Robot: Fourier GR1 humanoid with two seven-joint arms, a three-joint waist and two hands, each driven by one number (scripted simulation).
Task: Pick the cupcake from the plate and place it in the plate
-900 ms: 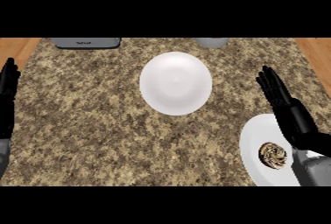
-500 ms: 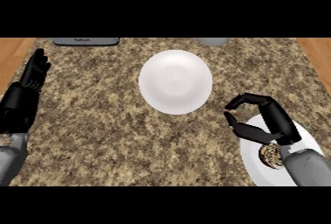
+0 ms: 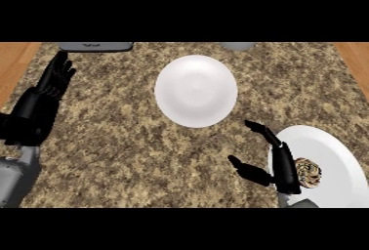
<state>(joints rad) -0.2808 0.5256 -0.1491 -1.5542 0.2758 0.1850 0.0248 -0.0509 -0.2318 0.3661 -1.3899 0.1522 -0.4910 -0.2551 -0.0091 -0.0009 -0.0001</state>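
Observation:
The cupcake (image 3: 309, 174), brown with a swirled top, sits on a white plate (image 3: 333, 156) at the lower right. My right hand (image 3: 277, 163) lies just left of it over that plate's left rim, fingers spread and only slightly bent, thumb out to the left, holding nothing. A second white plate (image 3: 195, 90) lies bare in the upper middle of the counter. My left hand (image 3: 43, 100) rests open at the left edge, fingers pointing up.
A dark grey flat object (image 3: 96, 46) lies at the counter's far edge on the left, and a grey round object (image 3: 238, 46) shows at the far edge right of centre. Wooden strips (image 3: 14, 58) border the speckled counter (image 3: 130, 146) on both sides.
My right hand curled, then lowered and spread open again beside the cupcake. The left hand came further into view from the left edge. The cupcake and both plates kept their places.

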